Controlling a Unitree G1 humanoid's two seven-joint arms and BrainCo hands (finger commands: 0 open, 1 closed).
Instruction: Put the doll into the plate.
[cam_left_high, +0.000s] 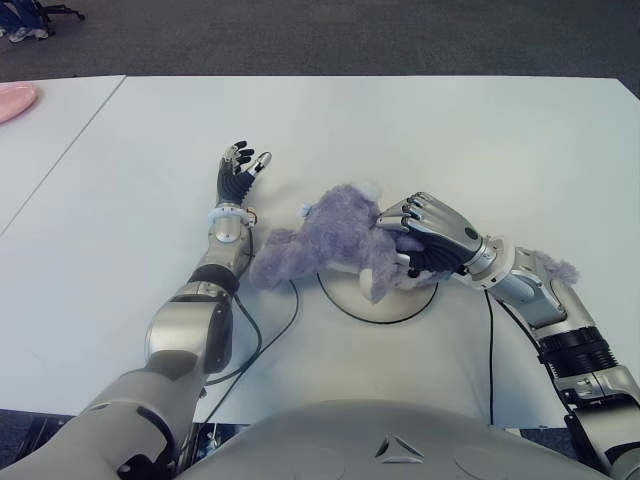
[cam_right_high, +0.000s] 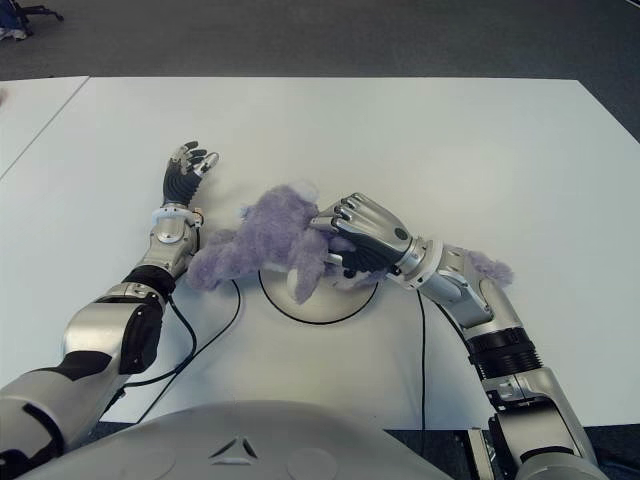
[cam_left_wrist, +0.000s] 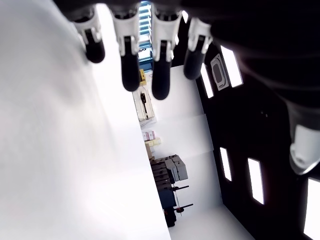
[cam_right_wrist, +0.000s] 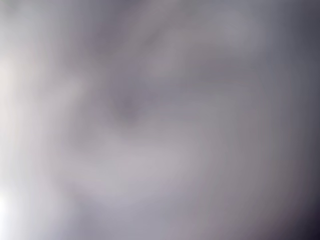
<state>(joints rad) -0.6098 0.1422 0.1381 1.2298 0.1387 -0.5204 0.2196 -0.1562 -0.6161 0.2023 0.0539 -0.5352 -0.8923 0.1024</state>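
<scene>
**Right hand on purple doll, doll half over the plate**

Left eye view: one fluffy purple plush doll (cam_left_high: 335, 245) lies on the white table (cam_left_high: 420, 130). Long axis runs roughly left-right across the robot's front, tilted a little: the end toward the left arm sits nearer the robot, the other end goes under the right hand. Can't tell which end is the head. One flat white round plate with a dark rim (cam_left_high: 385, 310) sits under the doll's right part; the left part of the doll hangs off the plate onto the table. Right hand (cam_left_high: 428, 238) is on top of the doll, fingers curled down into the fur and clamped on it. A second purple fuzzy patch (cam_left_high: 548, 268) shows by the right forearm; can't tell what it is. Left hand (cam_left_high: 238, 168) shows left of the doll, apart from it. One pink object (cam_left_high: 15, 100) at the far left edge, on the neighbouring table.

Right eye view: same layout. Several thin black cables (cam_right_high: 205, 335) run over the table toward the robot, two of them near the left arm.

Left wrist view: the left hand's fingers (cam_left_wrist: 161, 75) are extended and spread, holding nothing, beside the white table surface.

Right wrist view: only a grey-purple blur fills it; nothing readable.

No writing or labels legible anywhere.
</scene>
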